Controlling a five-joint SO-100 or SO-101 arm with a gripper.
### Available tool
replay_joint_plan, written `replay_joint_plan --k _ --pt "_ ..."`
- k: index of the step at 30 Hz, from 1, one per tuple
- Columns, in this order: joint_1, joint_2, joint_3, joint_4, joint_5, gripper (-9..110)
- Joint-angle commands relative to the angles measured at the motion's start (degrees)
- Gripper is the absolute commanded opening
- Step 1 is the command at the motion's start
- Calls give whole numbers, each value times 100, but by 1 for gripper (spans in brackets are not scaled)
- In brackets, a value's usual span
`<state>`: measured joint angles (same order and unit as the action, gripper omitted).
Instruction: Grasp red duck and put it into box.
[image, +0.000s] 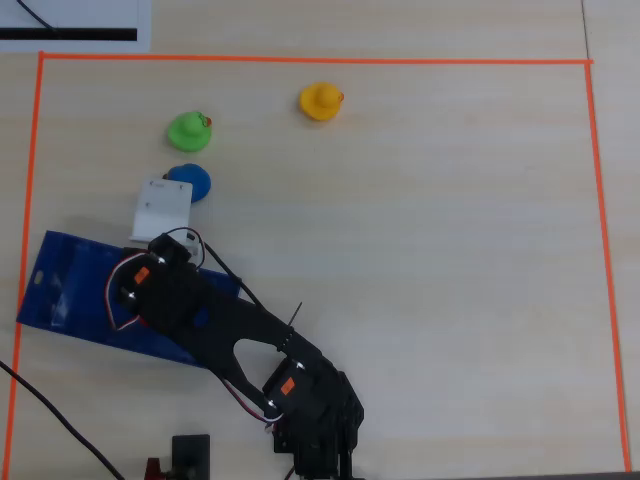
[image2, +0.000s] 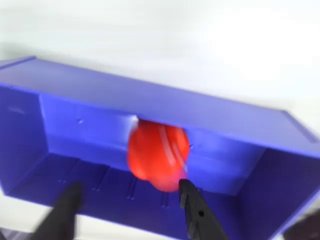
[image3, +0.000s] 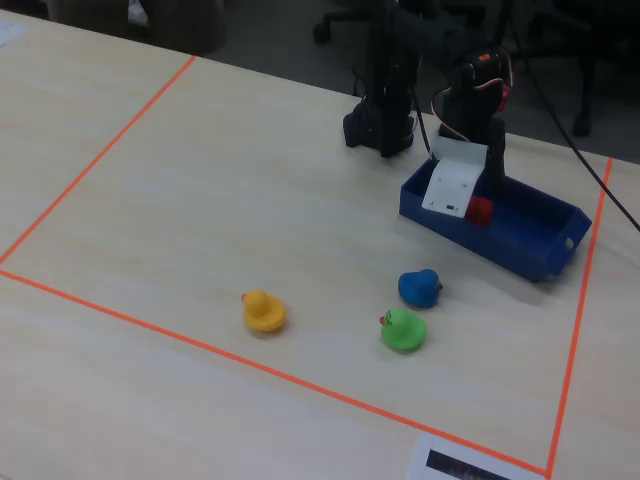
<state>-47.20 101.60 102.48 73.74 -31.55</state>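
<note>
The red duck (image2: 159, 156) is seen inside the blue box (image2: 210, 115), up against its far wall in the wrist view. The gripper (image2: 131, 197) is spread open just over the box, nothing held. Orange tape (image: 320, 61) marks the work area; the box sits by its left edge in the overhead view. Blue duck (image: 190, 181), green duck (image: 189, 130) and yellow duck (image: 320, 101) are parked beyond, with most of the table (image: 450, 250) left bare.

Red duck (image2: 159, 156): glossy, blurred in wrist view, sits inside blue box (image2: 150, 102) near its far wall. Box: open-top rect. tray, lying near surface's orange-taped corner.
</note>
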Motion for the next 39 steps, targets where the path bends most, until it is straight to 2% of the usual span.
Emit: replay_joint_plan --k 1,4,8,14,20,23,32,39 --pt "483 501 -308 246 -378 29" --pt "1283 677 -940 519 -844 25" --pt "2610 765 -1450 105 -1573 0" --pt "4245 905 281 -2171 -2549 0" --pt "4975 1547 2610 -3885 -3067 0" --pt "5186 2136 3551 -4368 -3067 0" --pt "4825 5212 5897 -3700 -2786 0" --pt "4860 7374 6759 -2654 -2839 0"
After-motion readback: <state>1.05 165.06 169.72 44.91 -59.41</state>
